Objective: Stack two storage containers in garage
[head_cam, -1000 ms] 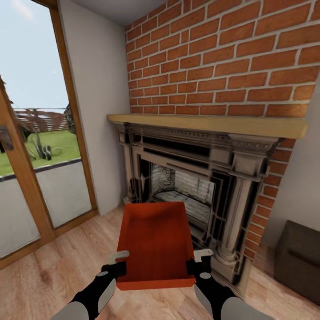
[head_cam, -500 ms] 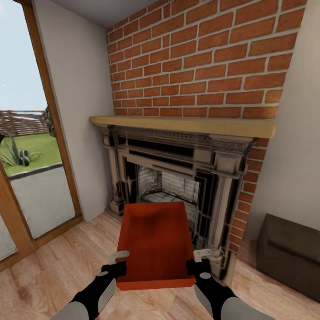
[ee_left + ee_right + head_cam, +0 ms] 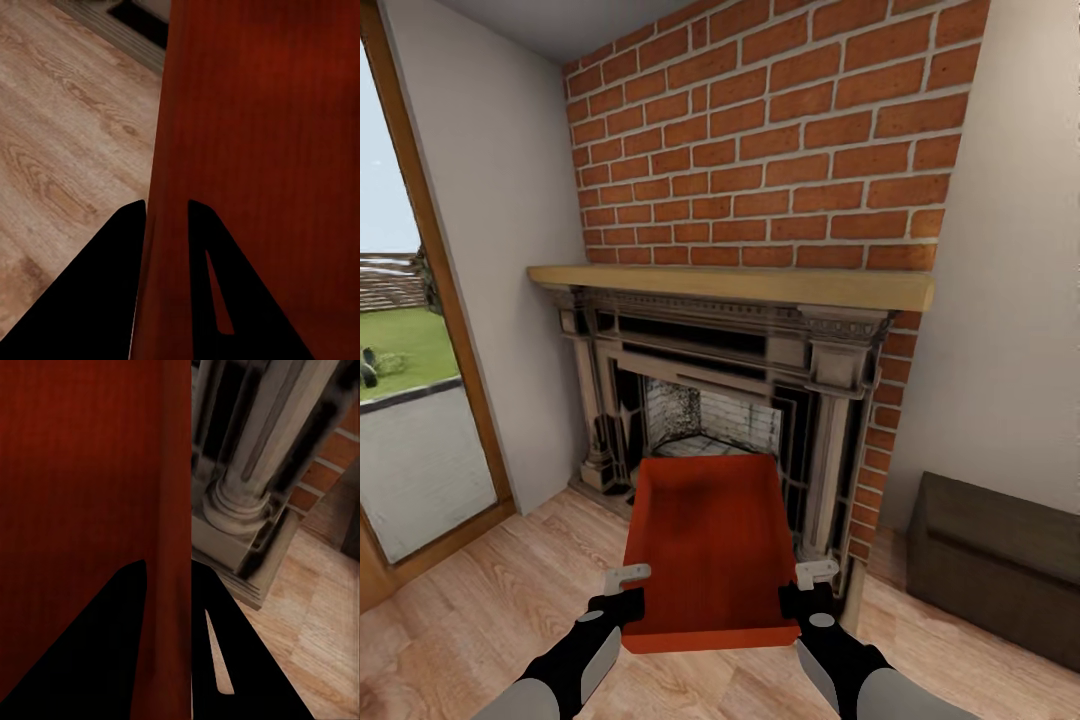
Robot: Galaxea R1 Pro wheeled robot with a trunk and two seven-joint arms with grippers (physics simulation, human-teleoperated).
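I hold one orange-red storage container (image 3: 708,548) in front of me above the light wood-plank living room floor. My left gripper (image 3: 628,590) is shut on its left wall and my right gripper (image 3: 807,588) is shut on its right wall. In the left wrist view the container wall (image 3: 247,150) runs between the two dark fingers (image 3: 112,292). The right wrist view shows the same for the other wall (image 3: 90,495), clamped between dark fingers (image 3: 217,652). The bin is open-topped and looks empty.
A red-brick fireplace (image 3: 760,150) with a wooden mantel (image 3: 730,285) and dark ornate surround (image 3: 830,440) stands close ahead; its column base (image 3: 240,525) is near my right gripper. A glass door with wood frame (image 3: 420,330) is at left. A dark low cabinet (image 3: 990,560) sits at right.
The whole view has swung to the right: fireplace and glass door slid left, more of the dark cabinet came in. Both grippers and the container kept their place relative to me.
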